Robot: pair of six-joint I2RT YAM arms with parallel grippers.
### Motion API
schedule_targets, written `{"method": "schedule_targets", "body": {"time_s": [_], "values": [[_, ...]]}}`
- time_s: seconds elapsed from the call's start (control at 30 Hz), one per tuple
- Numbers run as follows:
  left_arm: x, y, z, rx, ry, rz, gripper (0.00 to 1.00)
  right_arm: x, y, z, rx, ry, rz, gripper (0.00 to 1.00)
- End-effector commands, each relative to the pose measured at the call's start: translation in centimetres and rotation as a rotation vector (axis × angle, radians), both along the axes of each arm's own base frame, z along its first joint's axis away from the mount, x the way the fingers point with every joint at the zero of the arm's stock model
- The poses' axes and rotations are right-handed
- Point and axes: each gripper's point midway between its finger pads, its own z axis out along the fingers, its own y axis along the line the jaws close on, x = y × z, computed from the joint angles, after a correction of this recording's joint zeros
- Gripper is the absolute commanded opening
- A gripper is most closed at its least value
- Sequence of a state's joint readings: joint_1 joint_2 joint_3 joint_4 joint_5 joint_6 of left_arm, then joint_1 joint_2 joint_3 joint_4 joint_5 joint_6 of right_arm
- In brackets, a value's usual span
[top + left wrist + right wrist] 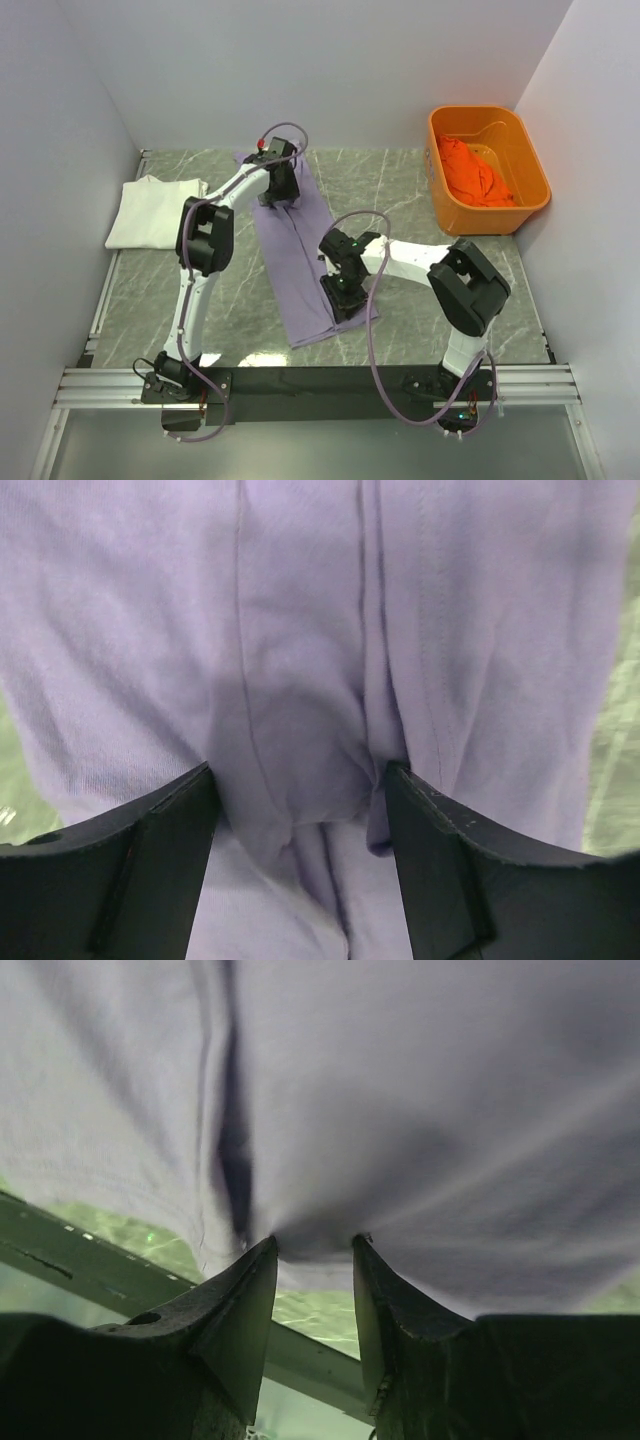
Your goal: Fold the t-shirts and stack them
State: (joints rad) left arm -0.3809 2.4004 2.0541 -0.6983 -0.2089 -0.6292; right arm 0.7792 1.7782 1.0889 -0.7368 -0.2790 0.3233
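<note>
a grey marble-patterned table point(410, 200) is boxed in by plain white walls, with a metal rail point(540, 378) along its near edge where both arms are bolted. at the far left lies a white cloth t-shirt point(155, 210), folded into a flat block, well apart from both arms. a loose pale purple cable loops over each arm; the right one arcs above the near part of the table.

at the far right corner stands a rigid orange plastic tub point(485, 218). a bright orange cloth t-shirt point(475, 172) lies crumpled inside it, towards its left side, with bare tub floor showing to the right.

the lavender-purple cloth t-shirt point(295, 250) lies in the middle of the table as a long narrow strip running from the far side towards the near edge, slanting slightly rightwards.

the left gripper point(278, 198) points down on the strip's far end. in its wrist view the black fingers point(170, 840) stand well apart, with a thick puckered bunch of lavender cloth filling the gap and touching both inner faces, but the jaws are not clamped on that bunch.

the right gripper point(345, 298) is at the strip's near end. its fingertips point(250, 1290) are close together, pinching a fold of lavender cloth, and the table and rail show beneath the raised edge.
</note>
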Motion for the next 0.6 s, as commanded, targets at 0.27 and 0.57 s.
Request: {"method": "schedule_targets", "body": {"time_s": [0.27,0.57], "values": [[0.0,-7.0,-2.8,-0.127,0.014,-0.241,0.74,-1.6,3.2,0.8,0.015,0.052,0.064,0.44],[1.0,-3.3,3.3,-0.098,-0.095,-0.073,0.82,1.3,3.7,3.9,0.040,-0.129,0.007,0.52]]}}
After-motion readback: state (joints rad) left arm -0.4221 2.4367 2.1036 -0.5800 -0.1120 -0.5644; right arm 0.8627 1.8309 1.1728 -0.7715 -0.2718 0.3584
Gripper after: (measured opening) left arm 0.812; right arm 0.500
